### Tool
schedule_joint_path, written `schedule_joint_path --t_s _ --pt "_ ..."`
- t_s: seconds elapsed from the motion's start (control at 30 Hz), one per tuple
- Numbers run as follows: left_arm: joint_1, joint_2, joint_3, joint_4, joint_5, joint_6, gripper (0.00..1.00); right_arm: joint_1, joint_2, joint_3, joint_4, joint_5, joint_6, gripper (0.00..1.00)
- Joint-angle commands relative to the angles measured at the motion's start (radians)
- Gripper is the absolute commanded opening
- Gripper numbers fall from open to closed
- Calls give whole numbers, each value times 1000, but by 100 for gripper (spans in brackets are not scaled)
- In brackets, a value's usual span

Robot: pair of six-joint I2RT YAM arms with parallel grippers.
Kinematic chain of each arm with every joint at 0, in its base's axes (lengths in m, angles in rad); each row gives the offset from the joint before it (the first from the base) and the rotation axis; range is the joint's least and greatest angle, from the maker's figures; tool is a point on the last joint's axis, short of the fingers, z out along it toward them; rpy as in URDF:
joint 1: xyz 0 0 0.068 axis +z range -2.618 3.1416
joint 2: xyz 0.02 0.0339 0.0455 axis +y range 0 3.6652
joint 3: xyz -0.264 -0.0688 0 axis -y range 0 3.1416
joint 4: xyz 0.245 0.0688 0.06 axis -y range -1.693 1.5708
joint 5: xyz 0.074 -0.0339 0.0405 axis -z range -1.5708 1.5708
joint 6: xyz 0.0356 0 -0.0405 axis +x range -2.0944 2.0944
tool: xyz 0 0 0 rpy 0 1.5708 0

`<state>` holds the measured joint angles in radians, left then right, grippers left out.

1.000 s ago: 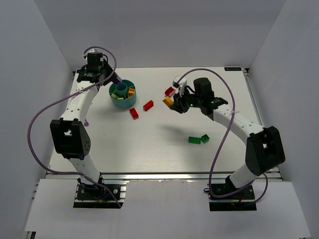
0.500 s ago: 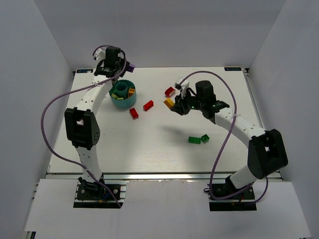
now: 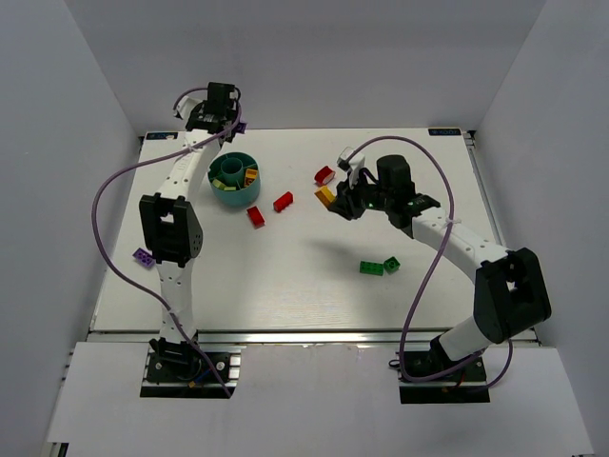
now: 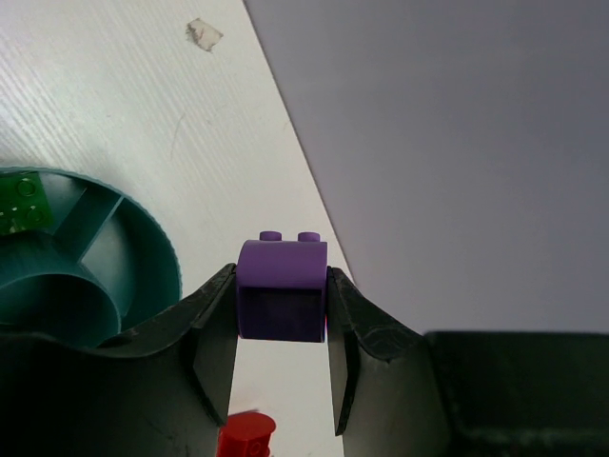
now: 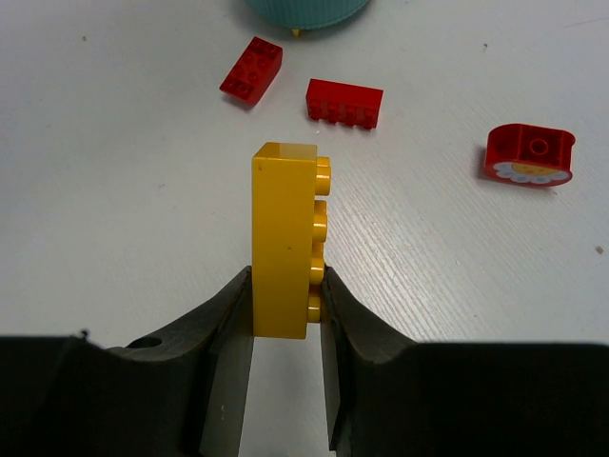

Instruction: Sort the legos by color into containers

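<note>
Top view: your left tool sits in the upper left of the frame, at the far edge of the bench, just above the teal cup. Only a speck of purple shows at its tip.

Left wrist view settles it. Both fingers are clenched flat against the sides of a purple brick, studs up. The cup rim curves through the lower left of that frame, apart from the brick. A green piece lies in one compartment, which the top view does not resolve.

Top view: your right tool hangs right of centre. A long red brick and a short red brick lie to its left, and a curved red piece just above.

Right wrist view: the tool is grasping a yellow brick stood on end, studs facing right. The three red pieces lie on the bench beyond it, and the cup's base is cut off at the top edge.

Only the top view gives you a green brick and a second green brick, side by side at lower right of centre. It also shows a loose purple piece just left of the left arm.
</note>
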<state>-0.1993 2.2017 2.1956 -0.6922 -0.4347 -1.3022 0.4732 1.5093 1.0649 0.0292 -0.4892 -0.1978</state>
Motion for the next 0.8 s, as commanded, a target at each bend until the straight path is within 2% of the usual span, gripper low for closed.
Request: schedule_joint_path --t_s 0.0,0.77 --pt "0 0 49 -93 -21 -45 0 -5 -47 -8 51 -8 11 0" --pt "0 -25 -28 -173 34 -16 0 -22 -69 -54 87 -8 28 0"
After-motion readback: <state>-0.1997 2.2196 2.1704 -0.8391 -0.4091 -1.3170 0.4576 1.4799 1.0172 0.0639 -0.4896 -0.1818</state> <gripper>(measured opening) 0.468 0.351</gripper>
